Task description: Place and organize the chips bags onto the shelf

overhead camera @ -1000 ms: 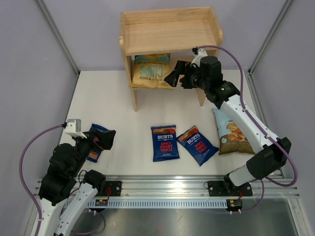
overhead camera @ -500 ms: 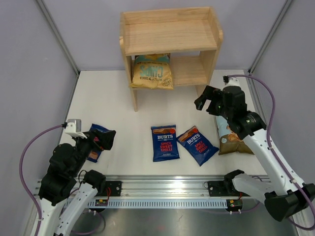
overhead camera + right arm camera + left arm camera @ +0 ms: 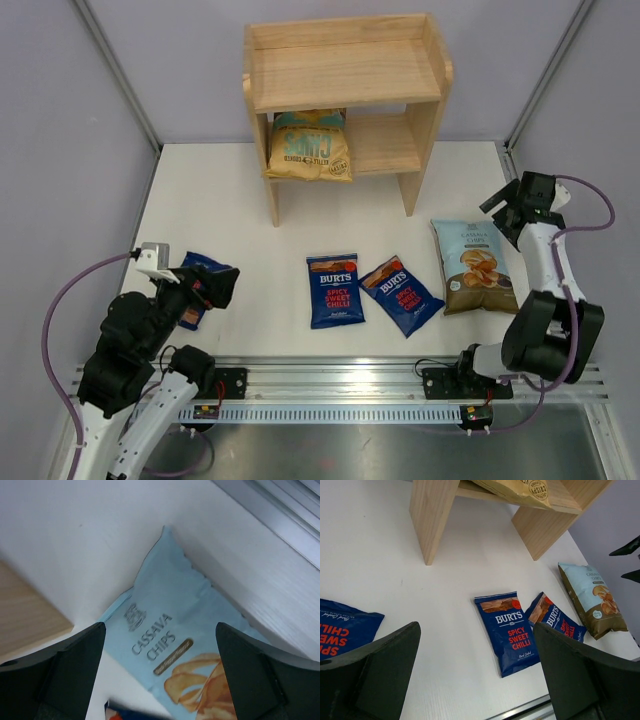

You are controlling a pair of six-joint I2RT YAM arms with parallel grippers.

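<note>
Looking down on the shelf [image 3: 345, 75], standing at the top centre of the overhead frame. Finding the tan bag [image 3: 310, 148] lying on the lower tier, toward its left side, with its print upside down and the top tier bare.

Seeing four more bags lying flat on the table [image 3: 220, 200], below the shelf:
- Lying upright at the centre, the middle Burts bag [image 3: 334, 290].
- Lying just to its right and nearly touching it, the tilted Burts bag [image 3: 400, 294], leaning leftward.
- Lying further right, the Cassava bag [image 3: 472, 265], its top pointing up the frame.
- Lying at lower left, the left Burts bag [image 3: 192, 300], partly hidden.

Hovering over that last bag's right end at lower left, the left gripper [image 3: 215, 287]. Showing its fingers [image 3: 375, 675] spread wide and holding nothing in the wrist view; not telling whether touching the bag.

Hanging at the right edge, up and right of the Cassava bag and apart from it, the right gripper [image 3: 500, 210]. Showing its fingers [image 3: 65, 675] spread wide too, gripping nothing, with the Cassava bag's top framed between them.
</note>
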